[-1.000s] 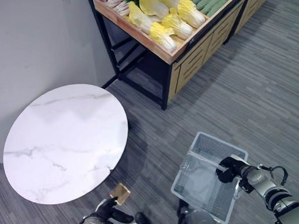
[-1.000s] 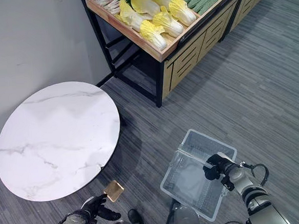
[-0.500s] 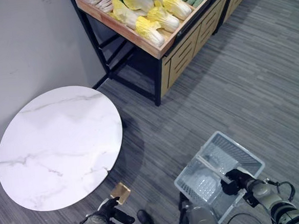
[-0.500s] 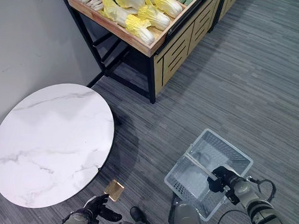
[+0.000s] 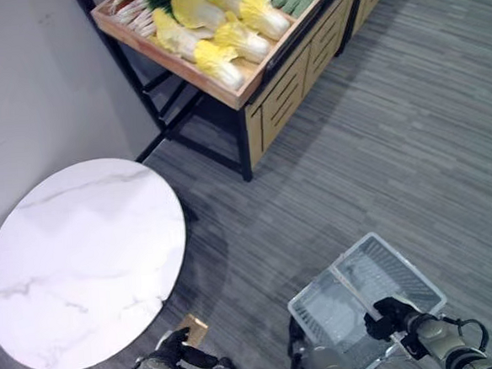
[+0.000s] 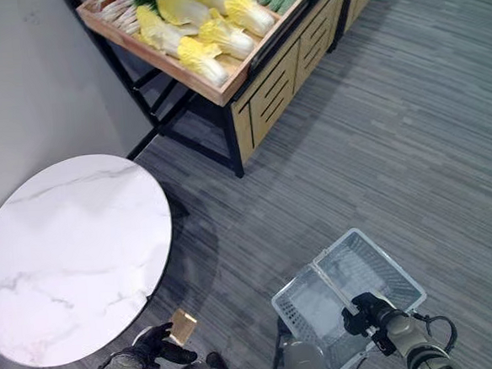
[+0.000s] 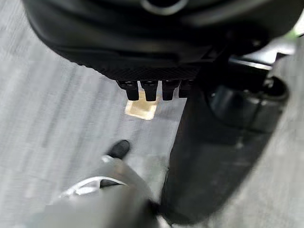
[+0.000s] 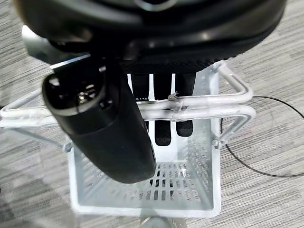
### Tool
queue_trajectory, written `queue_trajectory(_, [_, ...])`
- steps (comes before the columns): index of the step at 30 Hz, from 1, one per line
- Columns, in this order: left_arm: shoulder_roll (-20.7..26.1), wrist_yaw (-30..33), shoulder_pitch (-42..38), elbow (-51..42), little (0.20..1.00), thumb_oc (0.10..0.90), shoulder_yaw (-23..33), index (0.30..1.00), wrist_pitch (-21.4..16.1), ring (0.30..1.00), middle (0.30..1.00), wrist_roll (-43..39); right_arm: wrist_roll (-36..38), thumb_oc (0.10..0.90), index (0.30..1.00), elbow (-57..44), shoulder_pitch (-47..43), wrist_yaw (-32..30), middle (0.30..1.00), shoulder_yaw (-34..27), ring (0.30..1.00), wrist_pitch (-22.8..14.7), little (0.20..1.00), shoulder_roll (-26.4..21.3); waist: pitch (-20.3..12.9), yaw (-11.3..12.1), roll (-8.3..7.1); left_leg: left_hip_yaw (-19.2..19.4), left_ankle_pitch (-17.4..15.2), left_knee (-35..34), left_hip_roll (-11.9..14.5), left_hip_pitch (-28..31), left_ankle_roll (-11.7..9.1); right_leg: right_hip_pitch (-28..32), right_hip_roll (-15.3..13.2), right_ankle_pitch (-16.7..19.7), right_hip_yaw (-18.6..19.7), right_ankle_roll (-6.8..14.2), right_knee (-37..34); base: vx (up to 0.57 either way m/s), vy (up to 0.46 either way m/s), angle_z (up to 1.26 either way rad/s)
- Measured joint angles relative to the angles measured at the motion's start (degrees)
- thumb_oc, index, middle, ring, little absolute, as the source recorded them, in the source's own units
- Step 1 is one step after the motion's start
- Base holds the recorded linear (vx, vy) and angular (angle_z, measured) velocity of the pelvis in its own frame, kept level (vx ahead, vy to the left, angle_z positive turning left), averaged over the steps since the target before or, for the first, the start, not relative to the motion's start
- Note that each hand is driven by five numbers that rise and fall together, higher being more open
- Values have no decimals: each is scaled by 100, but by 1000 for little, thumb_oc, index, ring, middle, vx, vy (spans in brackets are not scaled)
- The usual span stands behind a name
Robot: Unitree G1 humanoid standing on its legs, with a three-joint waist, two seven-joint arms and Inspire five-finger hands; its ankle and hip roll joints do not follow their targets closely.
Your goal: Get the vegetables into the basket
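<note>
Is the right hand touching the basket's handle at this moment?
Touching. The right wrist view shows the right hand with its fingers curled over the basket's handle, which crosses right under them.

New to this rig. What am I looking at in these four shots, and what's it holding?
A humanoid robot seen by its own cameras. The two wide shots come from a stereo camera on its head, looking down; the two close ones sit on its wrists. Its right hand is curled round the handle of a pale plastic basket, which looks empty. Its left hand hangs low near a small tan square. Ahead stand a round marble table and a wooden stand with yellow cabbages, the vegetables to collect.
</note>
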Motion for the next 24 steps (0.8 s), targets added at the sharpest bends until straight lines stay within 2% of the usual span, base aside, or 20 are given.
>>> queue_trajectory(1, [8,4,-22,-54,1000,900,4,1000,-28,1000,1000,-42,92,400,300,41,-41,8,300,41,300,-10,300,20,42,-18,-75,-275,-5,-336,-131,-128,-62,4,1,-3,56,-7,0,-14,-72,-24])
queue_trajectory(2, [2,5,-49,-67,1000,900,2,1000,-69,1000,1000,-108,122,400,300,54,-42,7,300,47,300,-50,300,34,60,-64,-108,-315,27,-496,-160,-264,-27,12,15,-11,38,-18,0,-48,-35,-10])
queue_trajectory(4, [-11,5,-143,-82,1000,900,-5,1000,-128,1000,1000,-108,170,400,300,94,-102,-30,300,44,300,-63,300,120,105,-166,-194,-476,328,-668,-276,-765,39,35,17,-37,-14,-52,-1,-33,34,1])
queue_trajectory(5, [-38,6,-210,-89,1000,900,-16,1000,-128,1000,1000,-112,180,400,300,134,-137,-57,300,42,300,-65,300,161,164,-149,-296,-873,523,-756,-389,-1015,34,46,27,-40,24,-47,-1,6,69,-13])
queue_trajectory(6, [-55,8,-210,-87,1000,900,-12,1000,-131,1000,1000,-140,181,400,300,180,-168,-78,300,43,300,-64,300,192,170,-152,-308,-1055,627,-901,-417,-1101,13,80,54,-41,77,-45,-2,18,190,-30])
queue_trajectory(7, [-96,6,-208,-84,1000,900,-17,1000,-133,1000,1000,-205,181,400,300,252,-187,-99,300,42,300,-61,300,220,171,-129,-304,-1476,755,-1179,-491,-1093,11,133,89,-58,177,-4,-1,16,120,-40])
queue_trajectory(9, [-153,16,-157,-97,1000,900,-33,1000,-144,1000,1000,-227,181,400,300,285,-252,-104,300,42,300,-65,300,225,184,-77,-201,-1893,986,-1279,-505,-962,79,193,203,-75,450,102,-2,34,165,-81])
queue_trajectory(10, [-193,23,-124,-122,1000,900,-60,1000,-169,1000,1000,-261,184,400,300,338,-325,-115,300,46,300,-104,300,252,183,24,-85,-2020,1059,-1270,-489,-783,246,202,268,-75,738,156,-1,62,199,-95])
queue_trajectory(11, [-202,58,-155,-131,1000,900,-99,1000,-169,1000,1000,-274,186,400,300,350,-357,-138,300,49,300,-106,300,282,179,17,-89,-2120,1013,-1271,-615,-751,273,160,199,-96,868,192,50,62,210,-85])
queue_trajectory(12, [-201,75,-165,-138,1000,900,-133,1000,-172,1000,1000,-288,191,400,300,362,-347,-117,300,44,300,-115,300,283,197,4,-61,-2020,989,-1271,-665,-700,363,173,145,-115,940,408,100,62,224,-36])
queue_trajectory(15, [-130,124,-118,-117,1000,900,-127,1000,-172,1000,1000,-325,191,400,300,373,-230,-98,300,28,300,-104,300,371,202,47,35,-1695,893,-1357,-839,-458,536,163,-58,-172,1255,656,241,80,322,-49])
queue_trajectory(18, [-12,133,3,-72,1000,900,-121,1000,-159,1000,1000,-326,198,400,300,331,-219,-162,300,22,300,-163,300,416,189,72,100,-1385,788,-1353,-942,-331,676,54,-170,-249,1560,751,485,68,289,-50])
queue_trajectory(24, [70,140,46,-9,1000,900,-127,1000,-120,1000,1000,-317,202,400,300,414,-380,-245,300,-17,300,-126,300,520,170,153,90,-898,631,-1278,-1035,-202,876,-154,-185,-359,2071,804,791,43,240,-44])
